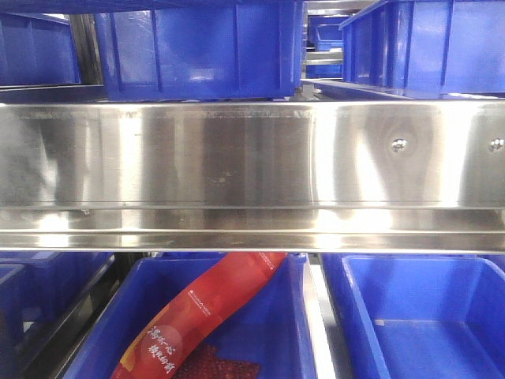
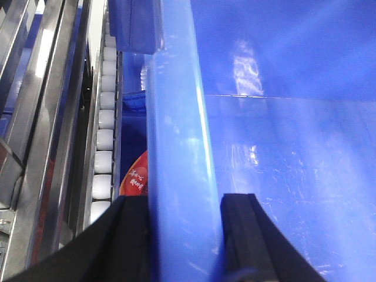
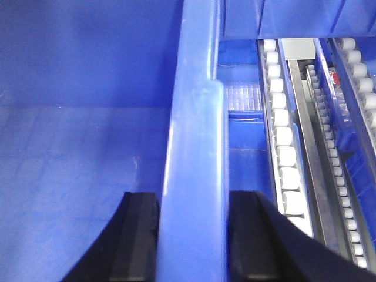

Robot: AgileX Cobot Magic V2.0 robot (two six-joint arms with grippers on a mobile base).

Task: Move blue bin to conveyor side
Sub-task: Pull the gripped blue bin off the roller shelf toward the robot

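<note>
Blue bin (image 2: 176, 147) is gripped by its rim inside left claw (image 2: 183, 202) and right claw (image 3: 194, 197), so both should lift evenly.

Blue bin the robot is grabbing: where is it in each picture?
Front view: blue bin, lower right, empty.
Left wrist: its rim runs up the middle, in the left gripper.
Right wrist: its other rim, middle, in the right gripper.
Landmarks: red packet (front, left wrist); white rollers (both wrists).
</note>
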